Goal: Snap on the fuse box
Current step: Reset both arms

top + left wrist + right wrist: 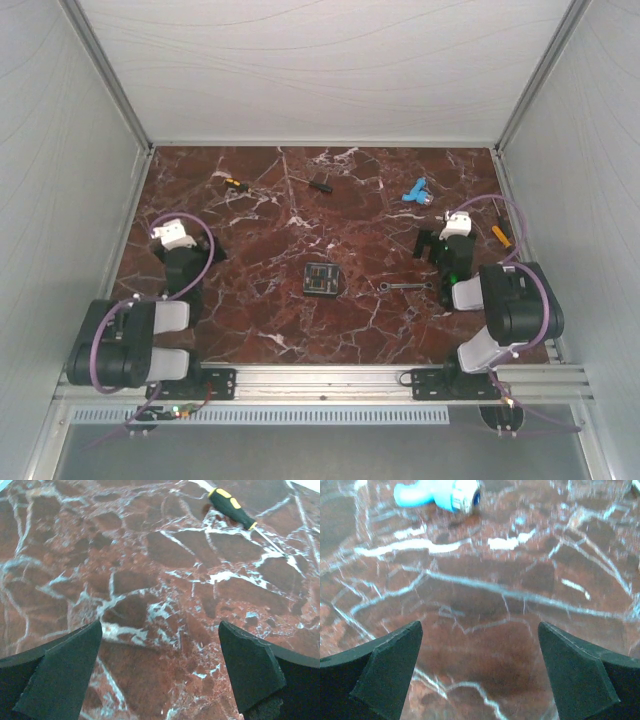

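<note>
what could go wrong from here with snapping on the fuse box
1. The left end effector and right end effector are both open over the table. The fuse box lies loose between the arms and shows in neither wrist view, so a one-sided press may slide it rather than snap it.
2. The wrench lies just right of the box, so the right arm's approach might knock it.

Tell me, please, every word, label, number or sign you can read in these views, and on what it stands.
No text can be read in any view.
On the fuse box, any marking is too small to read.
On the yellow-and-black screwdriver and the blue fitting, no lettering shows.
</note>
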Robot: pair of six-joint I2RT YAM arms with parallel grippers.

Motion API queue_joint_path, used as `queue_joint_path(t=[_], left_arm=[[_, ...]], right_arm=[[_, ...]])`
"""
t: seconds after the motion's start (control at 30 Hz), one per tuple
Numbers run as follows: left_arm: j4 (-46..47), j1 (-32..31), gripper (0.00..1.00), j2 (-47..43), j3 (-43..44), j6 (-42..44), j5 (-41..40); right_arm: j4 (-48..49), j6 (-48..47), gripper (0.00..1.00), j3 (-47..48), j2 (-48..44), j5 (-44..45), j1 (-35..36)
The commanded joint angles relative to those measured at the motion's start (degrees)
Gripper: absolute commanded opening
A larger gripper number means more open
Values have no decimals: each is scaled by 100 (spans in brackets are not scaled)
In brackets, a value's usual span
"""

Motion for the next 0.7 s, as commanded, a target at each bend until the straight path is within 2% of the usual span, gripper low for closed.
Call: queue_joint_path(t=[0.0,0.03,0.13,0.17,0.23,0.3,0.33,0.4,0.67], left_arm=[[1775,352,99,269,131,668,1432],[2157,384,99,525,3,733,1589],[4362,563,99,1702,-362,837,2375],[4094,622,99,1528,-334,850,2691],[2794,627,99,1345,139,702,2339],[2270,541,100,1397,485,829,2326],[2136,528,100,1386,503,829,2321],[2507,530,100,1417,384,851,2375],[2128,339,100,1452,598,1245,2711]], right_arm=[[556,11,98,277,-22,-856,-254],[485,11,98,286,-49,-864,-258],[484,7,98,286,-54,-863,-259],[513,8,98,274,-44,-848,-256],[488,4,98,274,-55,-862,-257],[501,2,98,276,-59,-857,-258],[505,2,98,273,-57,-856,-255],[502,2,98,271,-58,-855,-262],[500,-2,98,271,-59,-859,-256]])
